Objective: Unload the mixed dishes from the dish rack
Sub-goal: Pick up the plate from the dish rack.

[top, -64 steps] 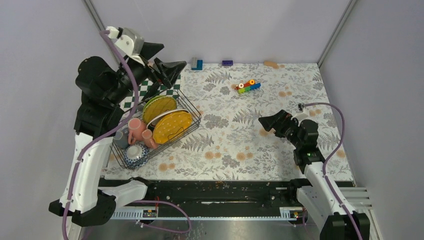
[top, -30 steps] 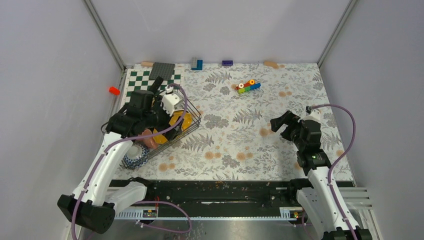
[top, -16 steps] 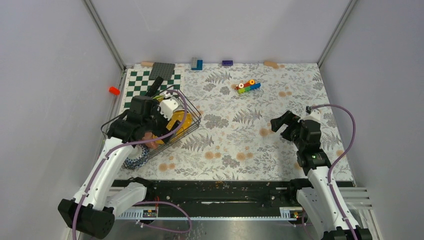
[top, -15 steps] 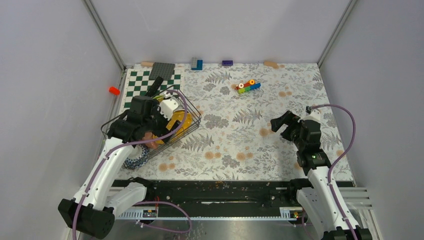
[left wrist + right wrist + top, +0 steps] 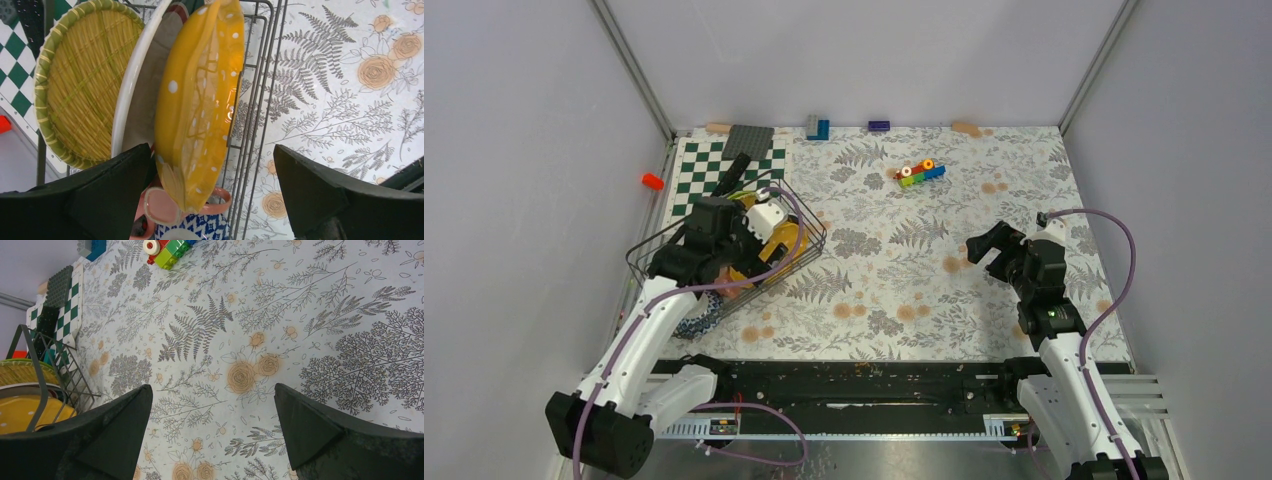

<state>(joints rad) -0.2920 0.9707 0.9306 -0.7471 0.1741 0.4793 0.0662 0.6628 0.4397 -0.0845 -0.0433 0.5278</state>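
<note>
Here, fern-printed cloth [image 5: 904, 270] bears the dish rack [image 5: 806, 252] between grey walls [image 5: 864, 60].

My left pincer [image 5: 211, 150] hangs spread over the black thin-wire rack [image 5: 256, 115], straddling the yellow white-dotted plate [image 5: 200, 100]. On one side of that plate room is tight: the white plate [image 5: 134, 100] stands just beside it, with the lime-green woven-look plate [image 5: 82, 80] close behind. On the other side the rack's wire wall runs near the plate's face, leaving only a narrow slot. Past the plate's lower edge a pink cup [image 5: 162, 207] and a blue-and-white patterned bowl [image 5: 197, 227] crowd the rack. My right pincer [image 5: 212, 387], also spread, has open floral-printed worktop [image 5: 310, 340] beneath. The cluster of coloured toy bricks [image 5: 167, 250] lies well apart from it, and the rack's corner sits off to one side.
</note>
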